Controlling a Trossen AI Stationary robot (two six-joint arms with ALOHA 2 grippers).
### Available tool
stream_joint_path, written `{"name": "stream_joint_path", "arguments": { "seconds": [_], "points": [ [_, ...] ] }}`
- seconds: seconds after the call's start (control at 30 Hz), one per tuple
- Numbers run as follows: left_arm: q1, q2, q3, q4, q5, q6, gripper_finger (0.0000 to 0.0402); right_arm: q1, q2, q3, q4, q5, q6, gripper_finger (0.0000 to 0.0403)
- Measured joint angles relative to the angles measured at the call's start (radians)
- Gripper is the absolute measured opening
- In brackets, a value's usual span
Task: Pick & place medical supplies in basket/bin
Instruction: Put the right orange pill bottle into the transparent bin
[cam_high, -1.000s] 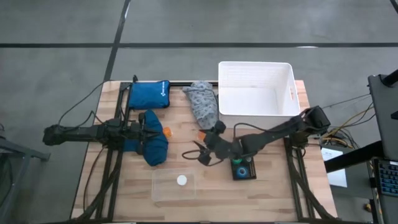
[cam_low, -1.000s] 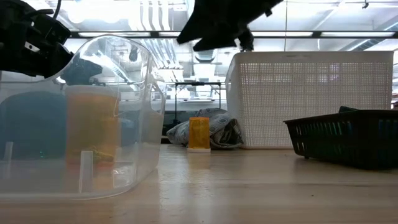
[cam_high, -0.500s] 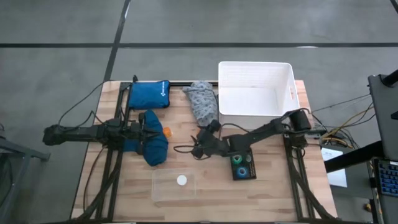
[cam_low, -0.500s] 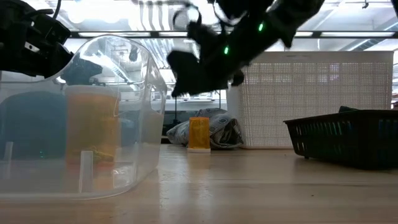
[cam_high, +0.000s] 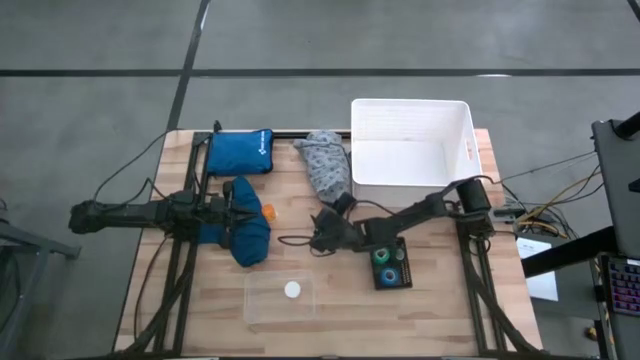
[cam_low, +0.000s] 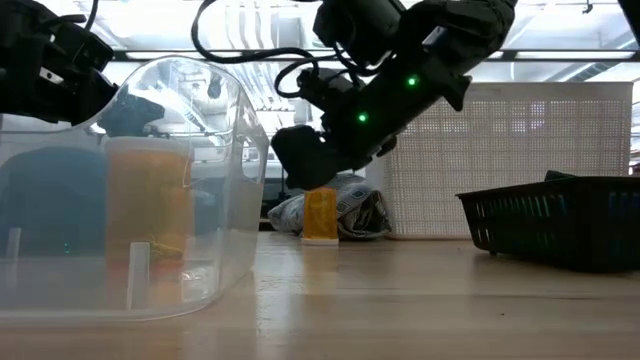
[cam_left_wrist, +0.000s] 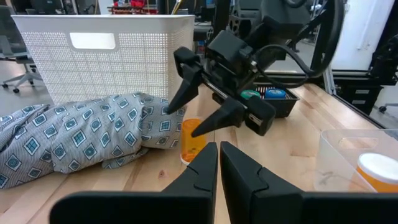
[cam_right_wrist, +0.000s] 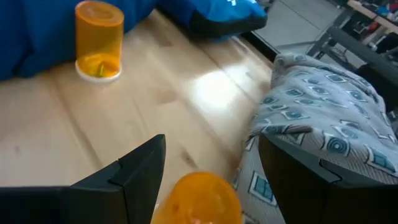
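Here the wooden slatted table (cam_high: 330, 290) carries everything, and the biggest thing on it is the white tub (cam_high: 410, 142) at the far right — tall, perforated plastic walls with a slot handle, seen as a fine lattice from the left wrist. Just left of it lies the pale grey patterned cloth (cam_high: 326, 165), soft and crumpled, printed with small teal diamonds. At the far left lies a flat bright blue zip pouch (cam_high: 240, 151), and nearer, the dark blue cloth (cam_high: 243, 235) sits bunched under the left gripper (cam_high: 243, 208), whose fingers are clenched together with nothing seen between them. A clear plastic box (cam_high: 281, 296) at the near edge holds an orange pill bottle with a white round cap (cam_high: 291, 290). A small dark mesh basket (cam_high: 390, 267) right of centre holds a green tape roll (cam_high: 381, 257) and a blue tape roll (cam_high: 389, 274).

The right gripper (cam_high: 322, 228) stands spread at mid-table, its dark fingers on either side of an orange pill bottle — a small translucent cylinder upright beside the patterned cloth — not yet closed on it. A second orange pill bottle stands near the dark blue cloth.
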Motion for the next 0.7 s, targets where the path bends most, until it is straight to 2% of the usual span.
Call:
{"name": "stream_joint_path", "arguments": {
  "seconds": [0.3, 0.7],
  "points": [
    [0.0, 0.0, 0.0, 0.0, 0.0, -0.001, 0.0026, 0.025, -0.002, -0.001, -0.127, -0.039, 0.044, 0.0256],
    [0.0, 0.0, 0.0, 0.0, 0.0, -0.003, 0.0026, 0.003, -0.002, -0.01, -0.133, -0.107, 0.046, 0.0256]
  ]
}}
